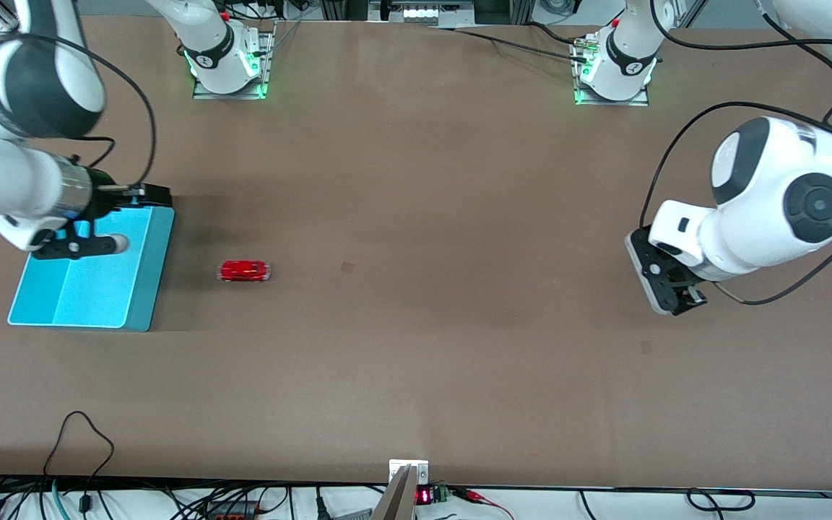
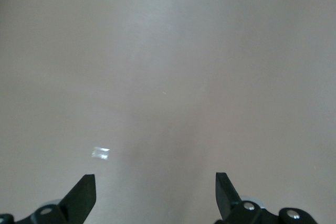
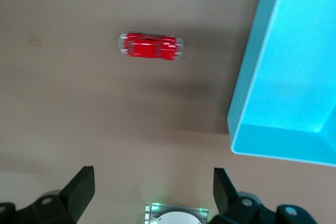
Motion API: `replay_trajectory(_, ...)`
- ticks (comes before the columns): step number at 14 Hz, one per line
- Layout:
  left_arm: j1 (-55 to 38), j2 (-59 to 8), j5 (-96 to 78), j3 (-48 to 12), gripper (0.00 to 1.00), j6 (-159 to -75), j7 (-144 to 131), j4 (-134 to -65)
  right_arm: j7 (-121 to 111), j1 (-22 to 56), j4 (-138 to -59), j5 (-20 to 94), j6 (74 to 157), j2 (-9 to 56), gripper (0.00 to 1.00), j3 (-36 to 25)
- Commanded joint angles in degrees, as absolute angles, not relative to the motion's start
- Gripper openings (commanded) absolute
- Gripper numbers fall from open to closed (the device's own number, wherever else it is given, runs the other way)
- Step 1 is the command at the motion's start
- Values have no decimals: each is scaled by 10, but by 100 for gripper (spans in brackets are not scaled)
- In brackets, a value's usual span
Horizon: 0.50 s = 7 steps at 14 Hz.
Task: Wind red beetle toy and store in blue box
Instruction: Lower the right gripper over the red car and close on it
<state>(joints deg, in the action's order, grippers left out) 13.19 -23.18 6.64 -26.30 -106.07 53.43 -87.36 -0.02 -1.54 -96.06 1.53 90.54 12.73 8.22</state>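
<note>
The red beetle toy point(image 1: 244, 271) lies on its wheels on the brown table, beside the blue box point(image 1: 149, 274), toward the right arm's end. In the right wrist view the toy point(image 3: 151, 46) and the box's wall point(image 3: 252, 93) show apart from each other. The box looks empty. My right gripper point(image 1: 152, 195) is open and empty, up over the box's corner farthest from the front camera; its fingertips point(image 3: 81, 182) frame bare table. My left gripper point(image 1: 679, 295) is open and empty, over bare table at the left arm's end, and its view point(image 2: 155, 192) shows only table.
The two arm bases point(image 1: 228, 68) point(image 1: 614, 72) with green lights stand along the table's edge farthest from the camera. Cables and a small clamp point(image 1: 407, 477) line the nearest edge. A faint mark point(image 1: 347, 267) shows mid-table.
</note>
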Motion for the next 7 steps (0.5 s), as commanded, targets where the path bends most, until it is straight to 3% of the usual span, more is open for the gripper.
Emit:
replay_trajectory(1, 129, -246, 76, -262, 100, -1035, 461, -818, -119, -15, -1076, 21, 997, 93, 100, 84)
replay_trajectory(7, 148, -239, 70, -261, 100, -1008, 236, -808, -415, -35, -1257, -35, 1219, 63, 100, 122)
